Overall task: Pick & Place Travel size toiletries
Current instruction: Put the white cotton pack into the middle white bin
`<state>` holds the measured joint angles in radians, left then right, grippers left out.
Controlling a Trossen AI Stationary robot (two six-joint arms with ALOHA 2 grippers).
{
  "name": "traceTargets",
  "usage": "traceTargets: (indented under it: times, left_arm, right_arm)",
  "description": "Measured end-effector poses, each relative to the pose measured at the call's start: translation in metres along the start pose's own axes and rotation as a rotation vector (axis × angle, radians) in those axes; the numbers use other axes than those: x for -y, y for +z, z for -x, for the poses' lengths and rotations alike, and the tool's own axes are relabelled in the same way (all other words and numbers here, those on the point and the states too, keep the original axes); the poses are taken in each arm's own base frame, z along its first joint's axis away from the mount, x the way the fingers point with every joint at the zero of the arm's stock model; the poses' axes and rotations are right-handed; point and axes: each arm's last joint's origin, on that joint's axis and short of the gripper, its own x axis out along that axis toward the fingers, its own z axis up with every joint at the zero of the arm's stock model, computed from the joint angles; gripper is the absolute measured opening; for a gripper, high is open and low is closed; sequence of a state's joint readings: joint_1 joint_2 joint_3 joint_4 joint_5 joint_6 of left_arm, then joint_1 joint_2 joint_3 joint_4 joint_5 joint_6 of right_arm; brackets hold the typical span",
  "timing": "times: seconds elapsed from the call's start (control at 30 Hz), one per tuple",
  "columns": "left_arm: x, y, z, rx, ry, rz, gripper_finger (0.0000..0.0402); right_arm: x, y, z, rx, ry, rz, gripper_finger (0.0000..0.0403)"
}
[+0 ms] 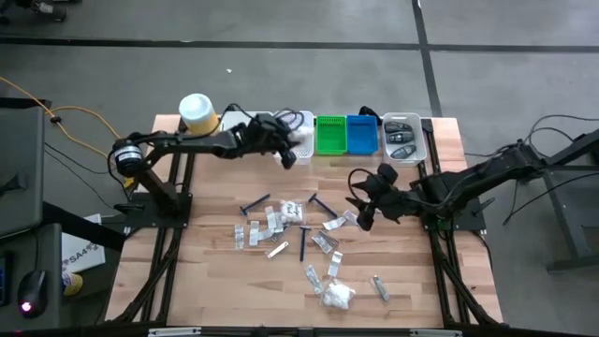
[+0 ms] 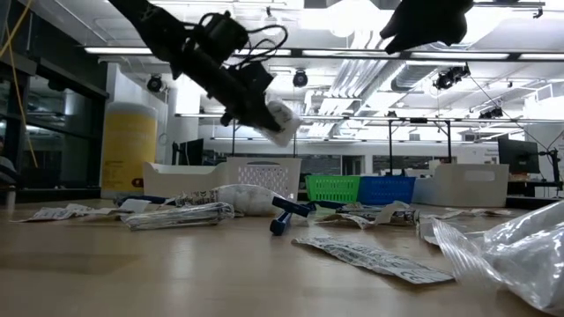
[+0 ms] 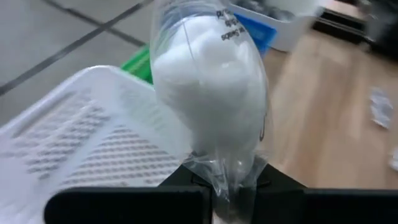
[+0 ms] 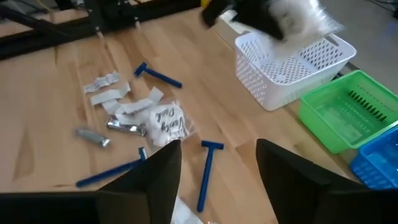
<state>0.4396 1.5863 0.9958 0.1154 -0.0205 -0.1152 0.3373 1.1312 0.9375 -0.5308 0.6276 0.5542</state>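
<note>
My left gripper (image 3: 227,186) is shut on a clear sachet of white cotton (image 3: 208,99) and hangs just over the white mesh basket (image 3: 81,137) at the table's far edge; the low view shows the sachet (image 2: 284,121) above the basket (image 2: 256,172). My right gripper (image 4: 217,162) is open, holds nothing and hovers right of the pile. Loose toiletries lie flat on the wood: dark-blue razors (image 4: 158,76) (image 4: 207,168), clear and white sachets (image 4: 109,90) and a cotton pack (image 4: 163,124). My left gripper pinches the sachet's flat clear end (image 3: 231,169) between its two fingers. The cotton-filled part stands out past the fingertips. The sachet is lifted clear, in the air over the white basket.
Along the far edge stand the white basket (image 1: 304,122), a green basket (image 1: 329,134), a blue basket (image 1: 361,134) and a white tray of dark items (image 1: 402,138). A yellow canister (image 1: 198,112) stands at the far left. Bare wood lies left of the pile.
</note>
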Motion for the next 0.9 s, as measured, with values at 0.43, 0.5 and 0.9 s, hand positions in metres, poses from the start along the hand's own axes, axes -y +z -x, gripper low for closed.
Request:
traceTargets:
  times: [0.43,0.5,0.9]
  left_arm:
    - [-0.041,-0.018,-0.018,-0.096,0.097,0.172,0.0105]
    - [-0.04,-0.017,-0.018,-0.093,0.092,0.156,0.0145]
    - [-0.037,-0.004,-0.001,-0.063,0.064,0.091,0.0266]
  right_arm:
    - [0.001,-0.005,-0.001,-0.038,-0.022,-0.017,0.0193]
    - [0.002,-0.006,-0.001,-0.051,-0.022,-0.037,0.0193]
    - [-0.005,-0.013,0.002,-0.166,0.095,-0.102,0.0193]
